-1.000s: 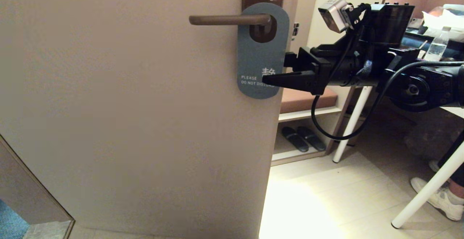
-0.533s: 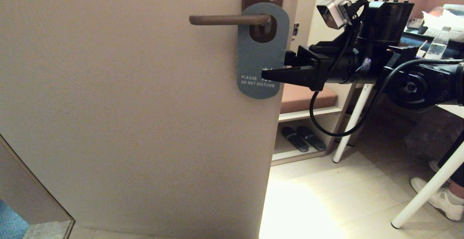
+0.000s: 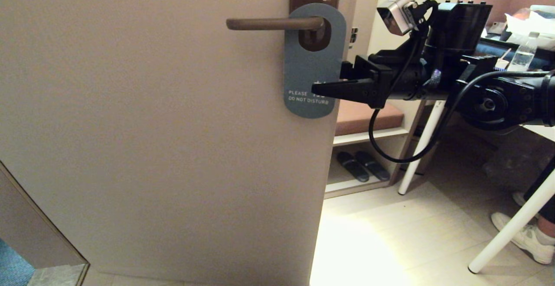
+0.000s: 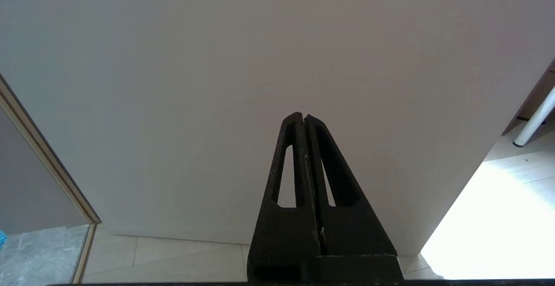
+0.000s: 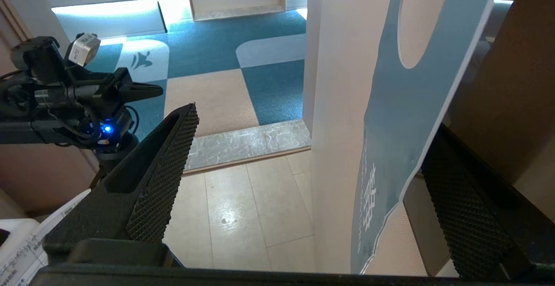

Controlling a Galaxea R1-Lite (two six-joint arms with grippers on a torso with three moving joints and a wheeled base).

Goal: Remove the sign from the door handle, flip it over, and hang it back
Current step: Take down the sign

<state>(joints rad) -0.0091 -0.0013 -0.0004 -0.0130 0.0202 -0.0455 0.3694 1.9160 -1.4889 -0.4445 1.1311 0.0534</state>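
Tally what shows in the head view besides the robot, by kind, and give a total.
Door sign: 1
Door handle: 1
Dark slippers: 2
Water bottle: 1
White sneakers: 2, one barely showing
Total: 7

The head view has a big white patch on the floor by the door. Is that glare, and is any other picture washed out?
Head view: yes, glare burns out the floor tiles below the sign. Left wrist view: the same floor patch is blown white beside the door. Right wrist view: bright strips glow along the far wall.
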